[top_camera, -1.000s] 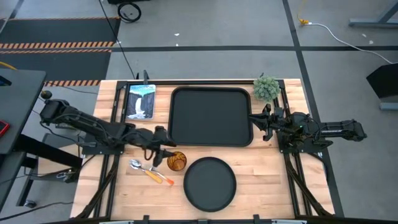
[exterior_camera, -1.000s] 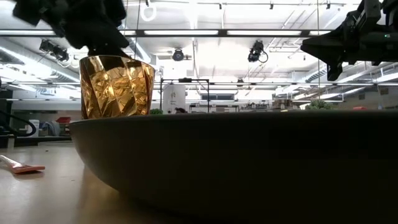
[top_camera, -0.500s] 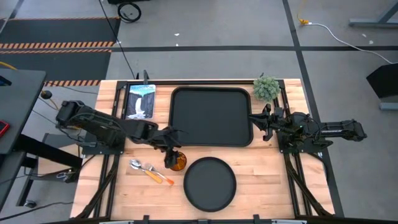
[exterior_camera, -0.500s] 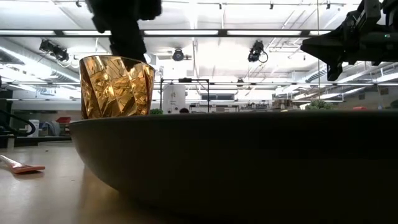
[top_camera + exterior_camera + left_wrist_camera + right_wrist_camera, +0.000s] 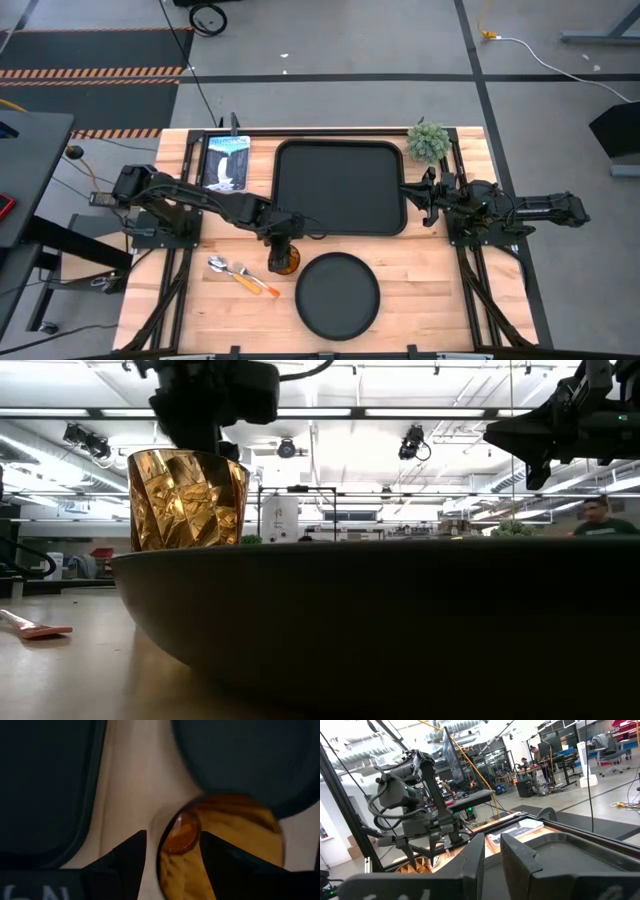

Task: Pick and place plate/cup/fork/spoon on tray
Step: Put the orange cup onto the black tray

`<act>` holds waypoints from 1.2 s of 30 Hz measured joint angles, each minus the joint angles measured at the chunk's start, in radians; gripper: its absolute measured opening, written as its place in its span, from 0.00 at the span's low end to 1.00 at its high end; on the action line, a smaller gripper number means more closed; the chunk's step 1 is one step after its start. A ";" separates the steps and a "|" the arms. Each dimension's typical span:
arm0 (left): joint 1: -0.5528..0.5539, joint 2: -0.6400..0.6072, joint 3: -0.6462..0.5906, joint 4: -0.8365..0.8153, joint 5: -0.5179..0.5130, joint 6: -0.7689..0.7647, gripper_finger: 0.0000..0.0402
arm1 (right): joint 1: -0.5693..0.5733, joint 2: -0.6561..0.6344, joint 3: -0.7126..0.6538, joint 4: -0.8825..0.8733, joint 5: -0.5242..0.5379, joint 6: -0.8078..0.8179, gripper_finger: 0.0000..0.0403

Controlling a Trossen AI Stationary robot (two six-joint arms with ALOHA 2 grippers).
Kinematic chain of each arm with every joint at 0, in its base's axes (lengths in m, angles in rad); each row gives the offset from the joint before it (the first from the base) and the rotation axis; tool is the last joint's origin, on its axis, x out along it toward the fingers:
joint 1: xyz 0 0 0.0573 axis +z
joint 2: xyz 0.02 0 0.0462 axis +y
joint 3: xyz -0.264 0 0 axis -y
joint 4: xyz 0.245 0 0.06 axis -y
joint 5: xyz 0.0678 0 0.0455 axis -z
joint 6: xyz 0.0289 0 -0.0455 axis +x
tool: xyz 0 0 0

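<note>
The amber ribbed cup [image 5: 287,262] stands upright on the wooden table between the black tray [image 5: 340,187] and the round black plate [image 5: 337,293]. My left gripper [image 5: 282,243] is open right above it. In the left wrist view [image 5: 172,852] one finger stands outside the cup's wall [image 5: 159,837] and the other over its opening. The fork and spoon [image 5: 243,277] lie side by side left of the cup, orange handles toward the plate. My right gripper [image 5: 410,196] hovers at the tray's right edge, its fingers a narrow gap apart, empty. My left gripper comes at the cup from above, pointing down, its fingers [image 5: 205,445] at the height of the rim [image 5: 187,453] and astride one wall. I cannot tell whether they touch the cup. The cup stands on the table.
A green plant ball [image 5: 428,142] sits at the tray's far right corner and a picture card [image 5: 226,162] at its far left. The plate's rim [image 5: 400,610] fills the low view in front of the cup [image 5: 187,498]. A person [image 5: 600,515] shows in the room behind.
My left gripper has gone toward the table's right edge, from left of the cup to right above it, and has come down to the rim. The cup, plate, fork and spoon have stayed in place.
</note>
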 joint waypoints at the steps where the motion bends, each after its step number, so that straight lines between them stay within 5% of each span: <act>1: 0.000 0.000 0.000 0.001 -0.001 0.005 0.47 | 0.000 0.000 0.000 0.000 0.000 0.000 0.17; 25: 0.018 -0.001 0.042 -0.135 -0.004 0.023 0.04 | 0.000 0.000 0.000 0.000 0.000 0.000 0.17; 36: 0.214 0.005 0.206 -0.116 -0.021 0.064 0.04 | 0.000 0.000 0.000 0.000 0.000 0.000 0.17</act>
